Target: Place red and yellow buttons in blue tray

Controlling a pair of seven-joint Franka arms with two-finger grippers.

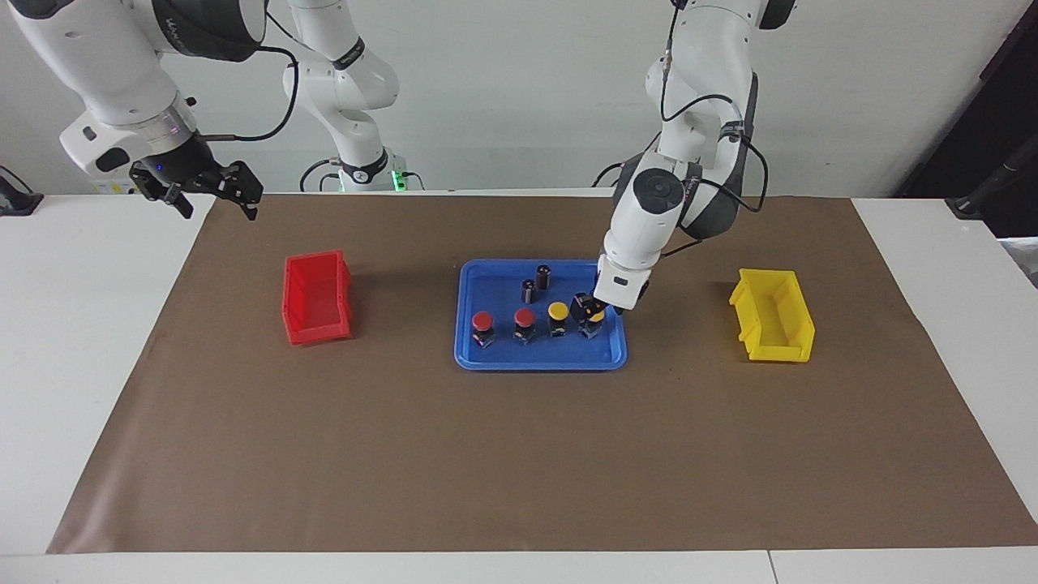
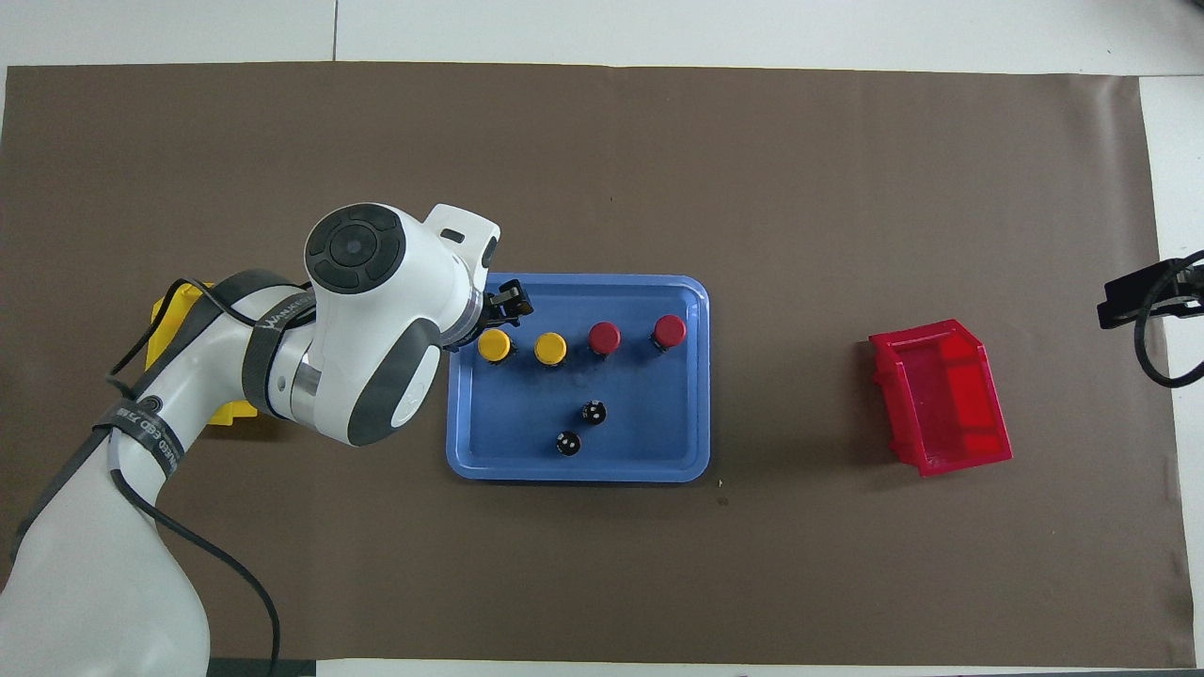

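Note:
The blue tray point(image 1: 539, 362) point(image 2: 574, 470) lies mid-table. In it stand two red buttons point(image 1: 482, 323) point(image 1: 525, 319) and two yellow buttons point(image 1: 558, 311) point(image 1: 596, 318) in a row, also seen from overhead as red point(image 2: 670, 330) point(image 2: 604, 337) and yellow point(image 2: 550, 348) point(image 2: 494, 345). My left gripper point(image 1: 596, 310) point(image 2: 499, 324) is down in the tray, right at the yellow button nearest the left arm's end. My right gripper point(image 1: 219, 209) point(image 2: 1148, 296) waits open and empty, raised over the table's edge at the right arm's end.
Two small dark cylinders point(image 1: 542, 274) point(image 1: 528, 289) stand in the tray, nearer to the robots than the buttons. A red bin point(image 1: 316, 298) point(image 2: 941, 400) sits toward the right arm's end. A yellow bin point(image 1: 772, 315) point(image 2: 174, 320) sits toward the left arm's end, partly under the left arm from overhead.

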